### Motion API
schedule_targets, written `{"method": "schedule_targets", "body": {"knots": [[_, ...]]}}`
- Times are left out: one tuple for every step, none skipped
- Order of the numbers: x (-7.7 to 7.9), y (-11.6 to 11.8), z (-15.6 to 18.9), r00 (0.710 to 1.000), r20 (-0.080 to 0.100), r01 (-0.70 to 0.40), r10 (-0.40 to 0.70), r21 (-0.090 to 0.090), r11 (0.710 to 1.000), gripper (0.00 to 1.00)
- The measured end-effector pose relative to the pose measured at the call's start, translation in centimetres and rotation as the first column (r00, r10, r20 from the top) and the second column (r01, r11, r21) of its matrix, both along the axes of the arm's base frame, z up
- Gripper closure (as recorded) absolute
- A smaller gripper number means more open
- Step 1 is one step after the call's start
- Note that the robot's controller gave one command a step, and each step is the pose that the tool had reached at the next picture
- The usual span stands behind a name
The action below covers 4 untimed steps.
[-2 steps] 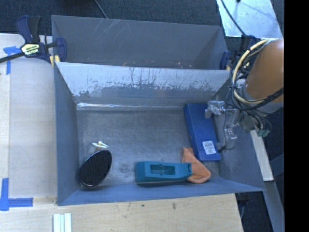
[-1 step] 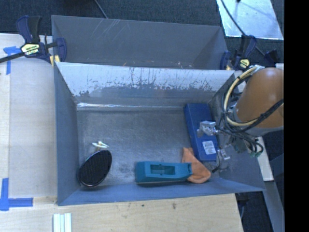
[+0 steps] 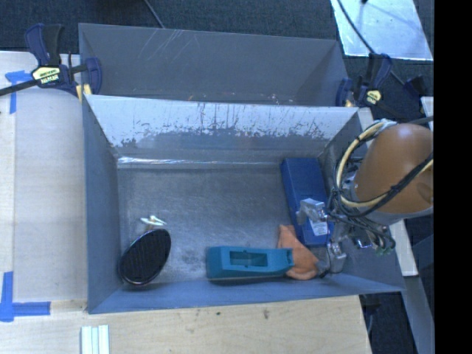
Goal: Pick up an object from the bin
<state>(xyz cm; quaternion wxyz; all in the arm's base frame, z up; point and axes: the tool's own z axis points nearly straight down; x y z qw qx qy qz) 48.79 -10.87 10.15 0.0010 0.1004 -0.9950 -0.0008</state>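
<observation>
My gripper (image 3: 330,236) is low in the bin's front right corner, under the arm's orange cover. It hangs at the near end of a dark blue box (image 3: 301,184) that lies along the right wall. Just left of the gripper lies an orange soft thing (image 3: 295,251), partly tucked under it. A teal, flat, oblong tool (image 3: 247,262) lies by the front wall and touches the orange thing. I cannot see anything held by the gripper.
A black oval brush (image 3: 145,256) lies in the front left corner, with a small white scrap (image 3: 153,220) just behind it. The bin's walls slope in steeply near the gripper at right and front.
</observation>
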Motion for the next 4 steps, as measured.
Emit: {"method": "schedule_targets", "body": {"knots": [[1.0, 0.9, -2.7, 0.999, -0.001, -0.054, 0.054, -0.002, 0.999, 1.00], [1.0, 0.9, -2.7, 0.998, -0.001, -0.055, 0.055, -0.002, 0.998, 1.00], [2.7, -0.4, 8.9, 0.995, 0.006, -0.098, 0.098, -0.002, 0.995, 1.00], [2.7, -0.4, 8.9, 0.995, 0.006, -0.097, 0.097, -0.001, 0.995, 0.00]]}}
